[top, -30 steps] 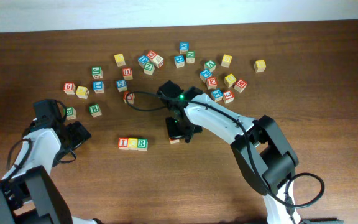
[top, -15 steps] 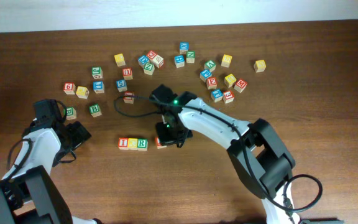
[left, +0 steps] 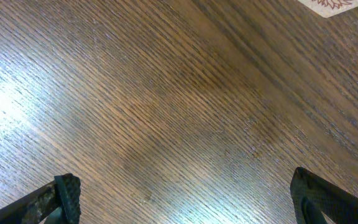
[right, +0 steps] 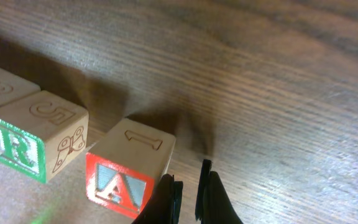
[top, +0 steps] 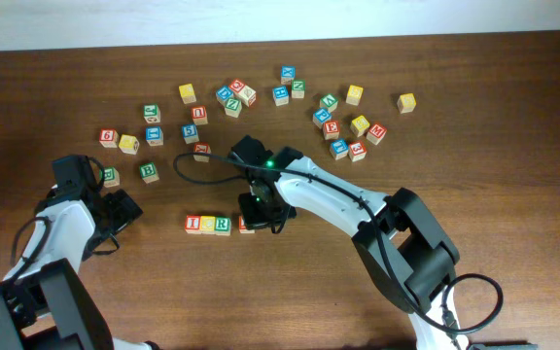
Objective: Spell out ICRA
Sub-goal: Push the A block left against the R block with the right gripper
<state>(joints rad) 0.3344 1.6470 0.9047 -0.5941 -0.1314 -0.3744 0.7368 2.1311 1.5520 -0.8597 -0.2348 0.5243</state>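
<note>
Wood-grained table (top: 513, 146), seen from overhead, carries a row of three cubes: red "I" (top: 193, 224), yellow cube (top: 208, 224) and green "R" (top: 222, 224). The right gripper (top: 261, 209) half hides a fourth, the red "A" (top: 246, 227). Only the right wrist view shows the "A" lying free and skewed close beside the "R", with the jaws pinched together next to it on nothing. The left gripper (left: 185, 205) gapes wide over bare wood. More than twenty loose cubes (top: 332, 128) lie scattered beyond.

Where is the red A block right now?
In the right wrist view the red A block sits on the table just right of the green R block, beside the right gripper's shut fingertips.
</note>
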